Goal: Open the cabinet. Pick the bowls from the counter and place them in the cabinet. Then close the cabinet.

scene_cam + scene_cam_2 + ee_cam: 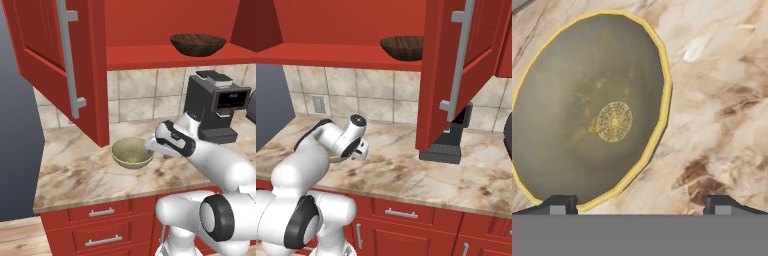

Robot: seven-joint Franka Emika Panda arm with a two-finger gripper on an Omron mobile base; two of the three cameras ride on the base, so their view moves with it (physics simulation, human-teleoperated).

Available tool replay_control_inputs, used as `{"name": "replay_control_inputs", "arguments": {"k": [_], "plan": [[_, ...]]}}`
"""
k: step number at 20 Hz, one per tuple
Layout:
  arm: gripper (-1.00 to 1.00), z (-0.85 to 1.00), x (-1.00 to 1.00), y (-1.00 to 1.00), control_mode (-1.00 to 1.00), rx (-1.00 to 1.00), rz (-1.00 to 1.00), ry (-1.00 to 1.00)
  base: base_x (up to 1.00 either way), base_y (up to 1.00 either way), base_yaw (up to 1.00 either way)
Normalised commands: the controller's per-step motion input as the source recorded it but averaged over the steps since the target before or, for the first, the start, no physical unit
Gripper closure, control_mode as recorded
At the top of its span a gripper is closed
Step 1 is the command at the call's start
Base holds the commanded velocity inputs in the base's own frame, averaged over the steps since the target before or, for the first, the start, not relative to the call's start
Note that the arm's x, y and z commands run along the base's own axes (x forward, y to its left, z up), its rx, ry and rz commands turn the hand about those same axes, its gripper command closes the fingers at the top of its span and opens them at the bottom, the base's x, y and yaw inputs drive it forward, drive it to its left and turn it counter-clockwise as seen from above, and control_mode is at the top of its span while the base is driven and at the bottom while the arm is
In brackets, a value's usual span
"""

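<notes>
hovering over olive-tan bowl (587, 110) on counter (75, 175), gripper (639, 204) fingers spread wide, holding nothing. cabinet (55, 60) doors open, dark wooden bowl (198, 44) already on shelf (one of two stored). left: grasp, shelve second bowl, close doors.

The olive-tan bowl (592, 110) is showing a smooth, matt glazed look, its yellow rim catching a little shine. The counter (75, 172) is reading as polished beige marble with brown veins. The dark bowl (198, 44) is looking like wood, grain showing. The cabinet (55, 55) is wearing smooth red paint, its bar handle (70, 60) gleaming like brushed metal. Stone-like tiles (135, 95) are lining the wall.
</notes>
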Motion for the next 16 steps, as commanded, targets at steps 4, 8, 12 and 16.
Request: {"name": "replay_control_inputs", "arguments": {"k": [4, 8, 12, 16], "plan": [[-1.0, -0.23, 0.13, 0.12, -1.0, 0.0, 0.0, 0.03, 0.0, 0.0, 0.0], [-1.0, -0.15, 0.18, 0.16, -1.0, 0.0, 0.0, 0.03, 0.0, 0.0, 0.0], [-1.0, -0.15, 0.14, 0.12, -1.0, 0.0, 0.0, 0.0, 0.0, 0.0, 0.0], [-1.0, -0.23, 0.15, 0.1, -1.0, 0.0, 0.0, 0.0, 0.0, 0.0, 0.0]]}}
